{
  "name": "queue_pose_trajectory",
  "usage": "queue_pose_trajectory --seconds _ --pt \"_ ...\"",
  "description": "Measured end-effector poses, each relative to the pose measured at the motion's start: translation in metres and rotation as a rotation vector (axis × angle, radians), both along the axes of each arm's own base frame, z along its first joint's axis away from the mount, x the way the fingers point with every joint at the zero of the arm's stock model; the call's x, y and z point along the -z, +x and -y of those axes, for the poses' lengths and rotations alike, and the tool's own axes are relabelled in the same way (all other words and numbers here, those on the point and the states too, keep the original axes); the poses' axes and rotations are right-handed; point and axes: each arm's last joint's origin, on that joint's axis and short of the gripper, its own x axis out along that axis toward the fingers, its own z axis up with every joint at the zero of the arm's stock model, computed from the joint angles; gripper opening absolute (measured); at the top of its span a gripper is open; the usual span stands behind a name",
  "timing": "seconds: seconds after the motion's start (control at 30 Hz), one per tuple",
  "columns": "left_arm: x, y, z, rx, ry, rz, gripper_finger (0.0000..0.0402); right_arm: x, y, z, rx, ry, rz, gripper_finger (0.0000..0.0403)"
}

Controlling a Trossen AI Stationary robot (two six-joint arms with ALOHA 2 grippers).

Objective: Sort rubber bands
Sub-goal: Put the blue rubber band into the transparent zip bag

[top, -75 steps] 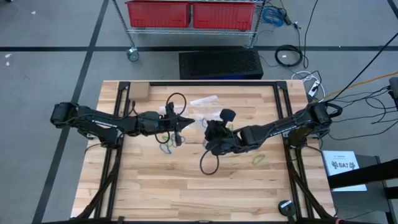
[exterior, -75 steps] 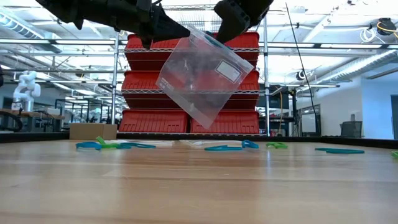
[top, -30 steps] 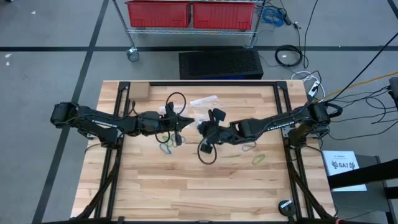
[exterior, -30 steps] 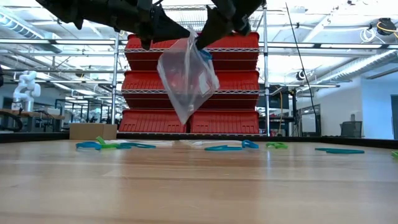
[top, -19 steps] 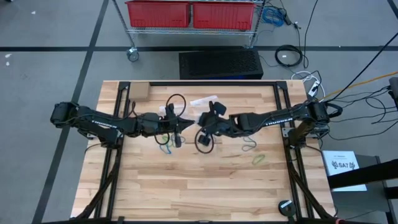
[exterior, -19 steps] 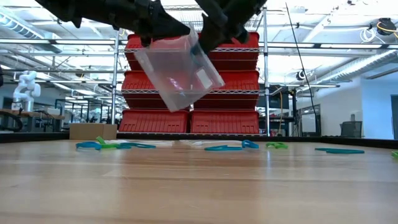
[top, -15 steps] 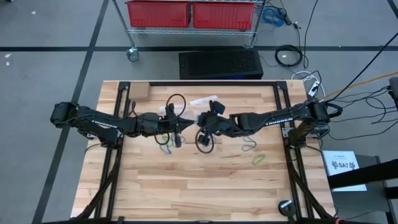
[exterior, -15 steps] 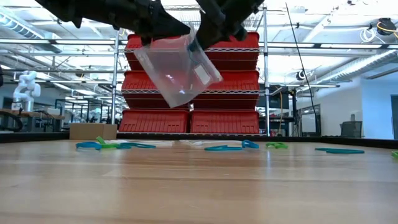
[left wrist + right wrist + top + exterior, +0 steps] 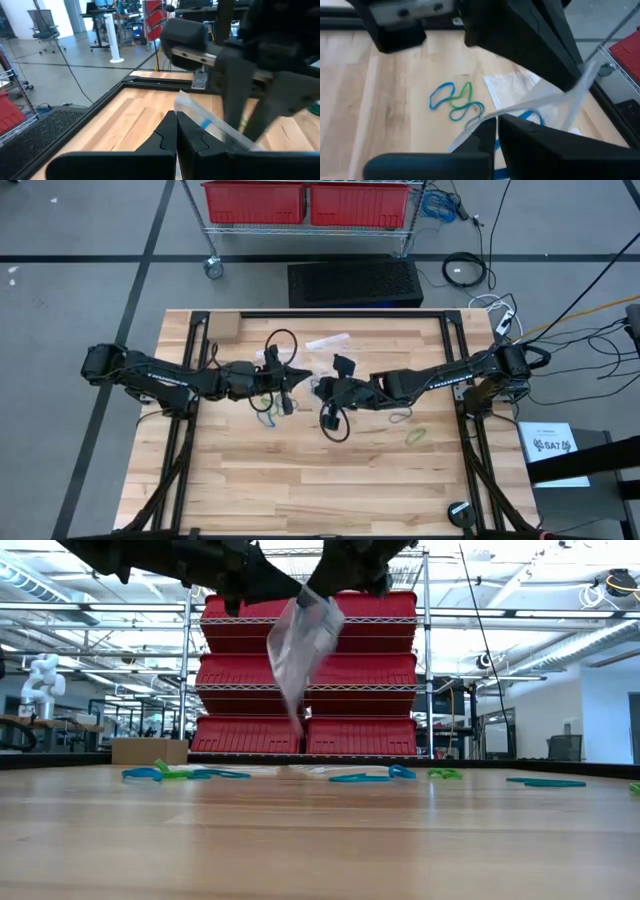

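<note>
Overhead, both arms meet at the middle of the frame above the table (image 9: pixel 300 480): the left claw (image 9: pixel 292 378) and the right claw (image 9: pixel 318 388) sit just apart, each clenched on the clear bag between them. Half a second ago the right claw was a little higher in the frame; it has dropped and drawn in. Rubber bands (image 9: pixel 268 408) lie on the wood just below the left claw, more (image 9: pixel 408 427) to the lower right.

Low view: the bag (image 9: pixel 298 645) hangs at upper centre, now collapsed to a narrow fold where it was spread broad a moment ago. My read is that the mouth has shut, so no band can go in yet. Bands (image 9: pixel 190 774) stay flat on the table, well below both claws.

Left wrist: closed fingers (image 9: pixel 170 132) pinch the bag's edge.

Right wrist: shut fingers (image 9: pixel 492 131) grip the film; blue and green bands (image 9: pixel 455 100) lie on the wood beyond.
</note>
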Motion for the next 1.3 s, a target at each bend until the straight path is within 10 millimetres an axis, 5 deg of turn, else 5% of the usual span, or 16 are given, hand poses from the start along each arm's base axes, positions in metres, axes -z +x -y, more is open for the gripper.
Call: queue_pose_trajectory --seconds 0.33,0.6,0.97,1.3 --pt "-0.001 0.000 0.002 0.022 -0.002 0.011 0.0000 0.000 0.002 0.019 0.039 0.068 0.008 0.0099" --pt "0.001 0.000 0.002 0.039 -0.003 -0.010 0.0000 -0.006 -0.007 0.016 -0.024 0.140 -0.017 0.0170" --pt "-0.002 0.000 0.002 0.040 -0.005 0.023 0.0000 -0.050 -0.038 0.014 -0.054 0.156 0.087 0.0183" --pt "-0.004 0.001 0.002 0.018 -0.001 0.046 0.0000 -0.048 -0.052 0.013 -0.056 0.142 -0.030 0.0183"
